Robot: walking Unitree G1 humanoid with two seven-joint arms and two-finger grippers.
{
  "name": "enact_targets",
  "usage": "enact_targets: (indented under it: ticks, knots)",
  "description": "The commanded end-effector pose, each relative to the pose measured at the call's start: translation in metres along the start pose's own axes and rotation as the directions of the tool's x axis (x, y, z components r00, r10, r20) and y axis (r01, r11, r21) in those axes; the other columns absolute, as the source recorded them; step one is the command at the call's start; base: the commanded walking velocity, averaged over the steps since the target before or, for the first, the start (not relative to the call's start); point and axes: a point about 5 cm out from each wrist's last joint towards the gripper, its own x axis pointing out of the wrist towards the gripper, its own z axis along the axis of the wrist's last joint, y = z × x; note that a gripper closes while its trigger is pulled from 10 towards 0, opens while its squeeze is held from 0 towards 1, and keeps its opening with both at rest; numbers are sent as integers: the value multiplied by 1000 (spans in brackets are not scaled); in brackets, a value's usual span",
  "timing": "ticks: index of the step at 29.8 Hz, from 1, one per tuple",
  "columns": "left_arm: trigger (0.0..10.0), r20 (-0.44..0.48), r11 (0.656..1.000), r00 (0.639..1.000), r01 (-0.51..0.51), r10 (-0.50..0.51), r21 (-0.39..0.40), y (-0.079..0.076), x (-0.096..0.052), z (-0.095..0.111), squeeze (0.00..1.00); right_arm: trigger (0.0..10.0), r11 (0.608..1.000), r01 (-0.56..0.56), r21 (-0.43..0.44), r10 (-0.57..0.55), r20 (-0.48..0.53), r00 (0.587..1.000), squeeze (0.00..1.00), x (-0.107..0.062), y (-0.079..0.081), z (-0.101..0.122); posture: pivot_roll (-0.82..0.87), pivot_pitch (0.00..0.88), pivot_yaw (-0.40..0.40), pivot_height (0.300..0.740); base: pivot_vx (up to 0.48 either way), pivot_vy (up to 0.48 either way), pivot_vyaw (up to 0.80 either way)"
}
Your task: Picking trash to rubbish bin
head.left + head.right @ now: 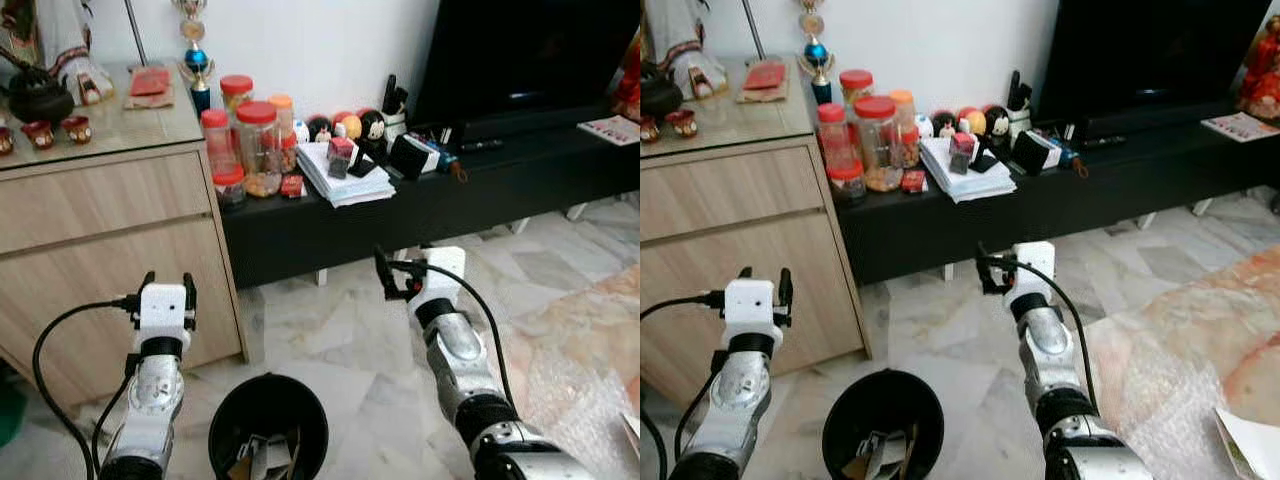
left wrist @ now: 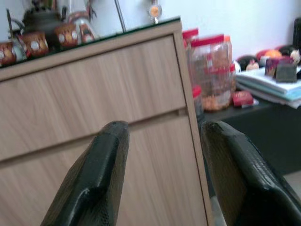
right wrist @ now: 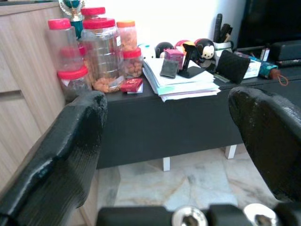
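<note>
A: State both tools.
B: Left tool (image 1: 167, 287): fingers spread wide, nothing held, raised before the wooden cabinet (image 1: 100, 240). Right tool (image 1: 384, 272): fingers spread wide, nothing held, raised before the black bench (image 1: 420, 205).

A: Locate the rubbish bin.
B: One black rubbish bin (image 1: 268, 425) stands on the marble floor (image 1: 330, 330) between the two arms, with paper scraps (image 1: 262, 455) inside.

A: Count items on the bench.
B: Six red- or orange-lidded jars (image 1: 258, 145) and one stack of papers (image 1: 342, 172).
</note>
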Motion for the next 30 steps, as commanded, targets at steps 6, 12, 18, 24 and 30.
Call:
enact_targets:
  ticks: [6, 12, 18, 24, 30]
  knots:
    - [10000, 2, 1000, 1000, 19, -19, -11, -9, 4, 5, 0, 10000, 1000, -14, 23, 13, 30, 999, 0, 5, 13, 5, 18, 0, -17, 740, 0, 0, 0]
    - [10000, 12, 999, 999, 30, -30, -23, -13, 5, 8, 0, 10000, 999, -24, 34, 23, 29, 999, 0, 5, 18, 3, 17, 0, -11, 740, 0, 0, 0]
    - [10000, 18, 999, 999, 32, -31, -33, -15, 8, 11, 0, 10000, 999, -26, 33, 25, 36, 999, 0, 6, 19, 5, 11, 0, -9, 740, 0, 0, 0]
    - [10000, 32, 998, 999, 37, -35, -41, -18, 11, 15, 0, 10000, 999, -21, 32, 20, 38, 999, 0, 7, 18, 6, 12, 0, -8, 740, 0, 0, 0]
    - [10000, 38, 999, 999, 33, -32, -43, -18, 12, 17, 0, 10000, 999, -25, 30, 24, 36, 999, 0, 7, 19, 6, 12, 0, -12, 740, 0, 0, 0]
